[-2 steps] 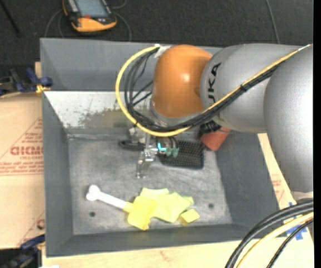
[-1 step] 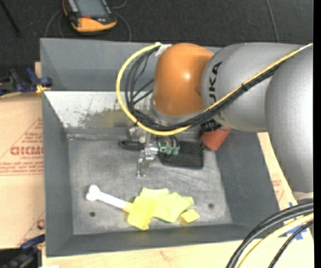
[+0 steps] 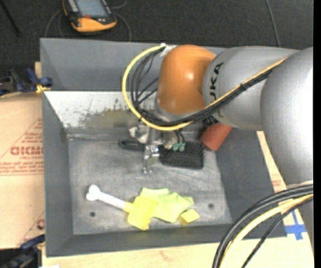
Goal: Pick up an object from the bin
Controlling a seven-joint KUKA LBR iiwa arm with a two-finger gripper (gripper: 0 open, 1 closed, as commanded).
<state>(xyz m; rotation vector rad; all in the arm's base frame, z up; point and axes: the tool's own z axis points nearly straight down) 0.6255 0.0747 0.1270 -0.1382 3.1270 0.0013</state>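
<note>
Pincer sits mid-frame, pointing down at the bin floor, tip over bare grey metal a bit above the floor's centre. Can't tell from this angle whether it's open or closed; the wrist hardware blocks most of it. Nearest thing: black brush, a flat block with a bristled top, lying just right of the pincer, close beside it but whether they touch I can't tell. A small green bit shows at the brush's upper left edge. On the pincer's left, close by, a dark slim piece lies roughly level on the floor; can't make out what it is. Right of the brush, a red-orange piece is partly tucked under the arm, near the bin's right wall. Further out, lower part of the frame: a white bone-shaped piece lies slanted at lower left of the floor, its right end touching a yellow crumpled heap at lower centre, with a small yellow scrap just beside the heap's right end. Both are well apart from the pincer. Directly above the pincer is the orange cover on the wrist, with yellow and black cables looped round its left side. The grey arm comes in from the right edge of the frame. Outside the bin, upper left of the frame, an orange-and-black handheld device lies on the dark surface.
</note>
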